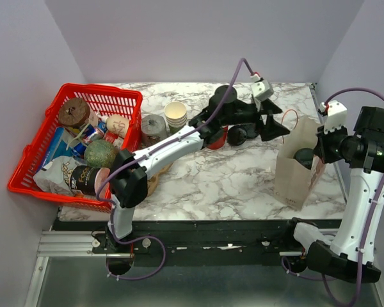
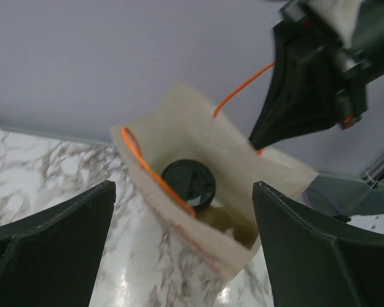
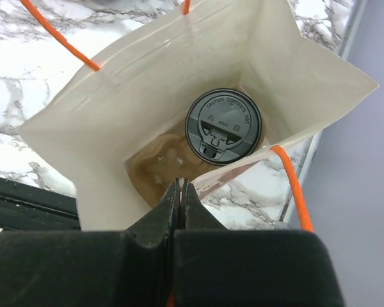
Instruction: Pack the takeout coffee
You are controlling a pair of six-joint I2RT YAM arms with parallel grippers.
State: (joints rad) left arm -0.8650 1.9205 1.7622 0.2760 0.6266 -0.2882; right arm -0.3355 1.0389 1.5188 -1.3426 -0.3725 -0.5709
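The takeout coffee stands upright inside a cream paper bag with orange cord handles; only its round black lid and a sliver of the cup show. From above, the lid sits in the bag's open mouth at the table's right. My right gripper is shut on the bag's near rim, holding the mouth open. To the left of the bag, my left gripper hovers above the table, open and holding nothing. It looks down at the bag and the lid.
A red basket of groceries stands at the left. Stacked paper cups and a grey tin stand behind the left arm. A red cup and a loose black lid sit under that arm. The bag stands near the table's right edge.
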